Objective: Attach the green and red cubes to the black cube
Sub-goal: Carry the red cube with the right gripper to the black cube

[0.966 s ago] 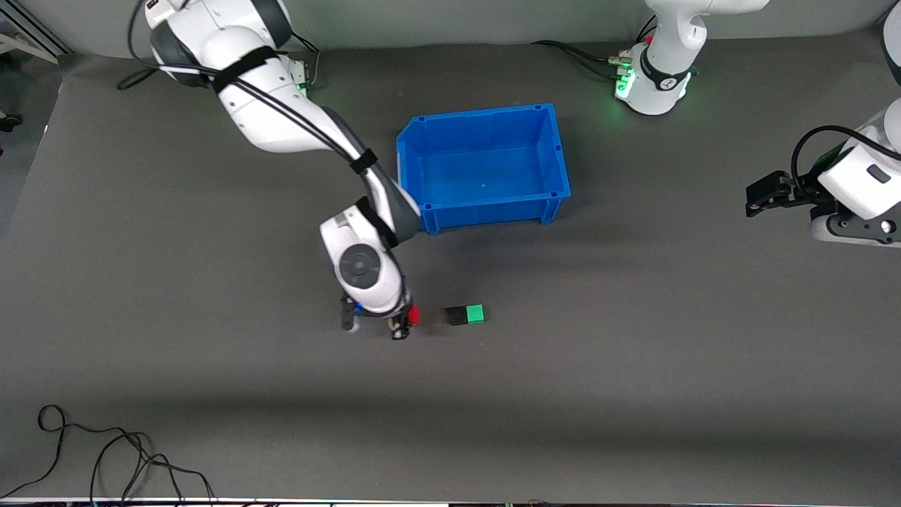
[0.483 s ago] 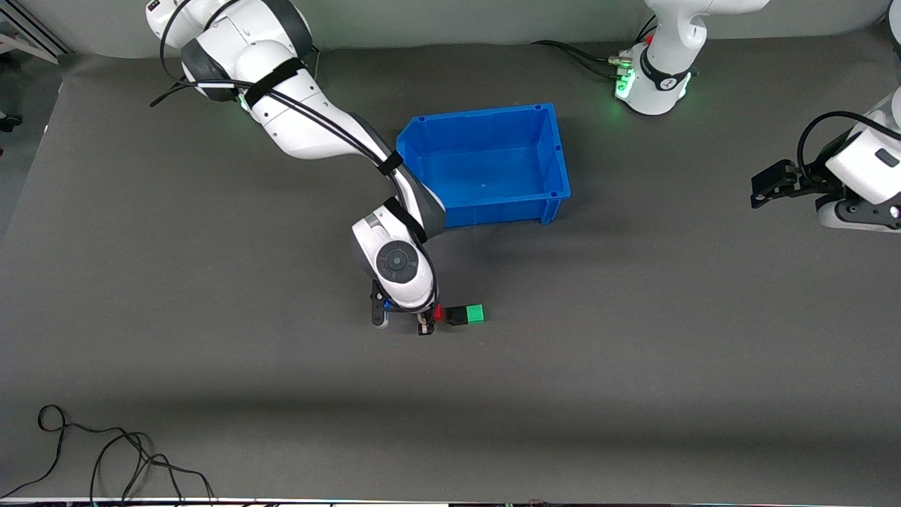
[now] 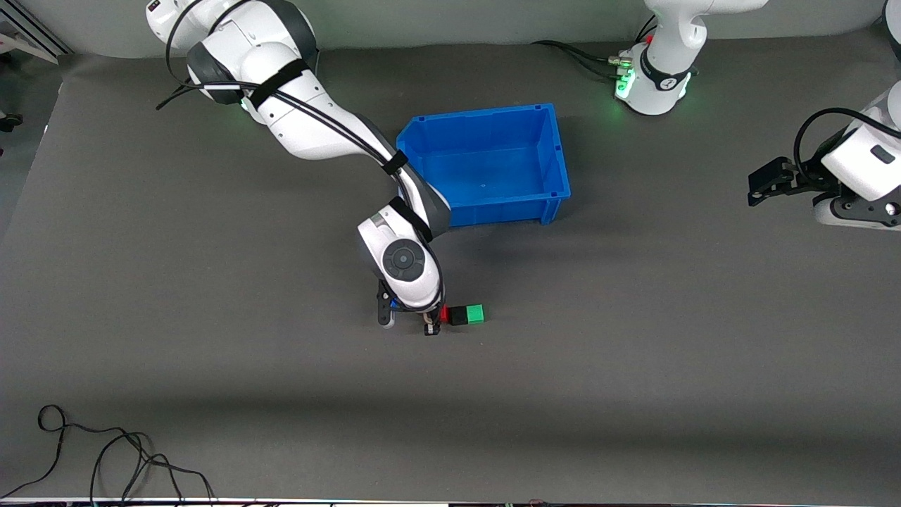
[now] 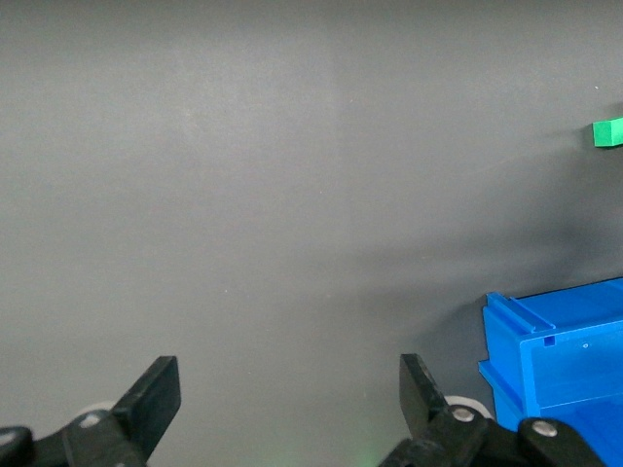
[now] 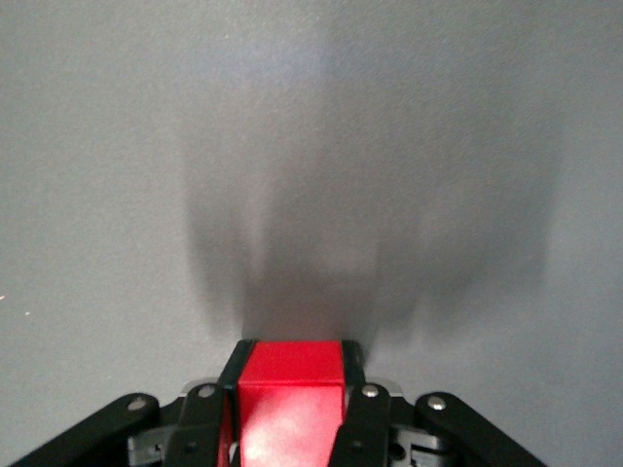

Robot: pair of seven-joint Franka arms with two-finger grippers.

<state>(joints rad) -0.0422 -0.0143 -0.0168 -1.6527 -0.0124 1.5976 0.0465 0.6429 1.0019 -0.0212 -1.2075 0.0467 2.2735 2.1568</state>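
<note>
The right gripper [image 3: 431, 318] was down at the table [image 3: 211, 296], clamped on the red cube [image 3: 445, 313], which touched the black cube [image 3: 458, 315]. The green cube [image 3: 476, 313] adjoined the black one toward the left arm's end, nearer the camera than the blue bin [image 3: 549, 151]. The left gripper [image 4: 287, 394] waited with fingers spread.
</note>
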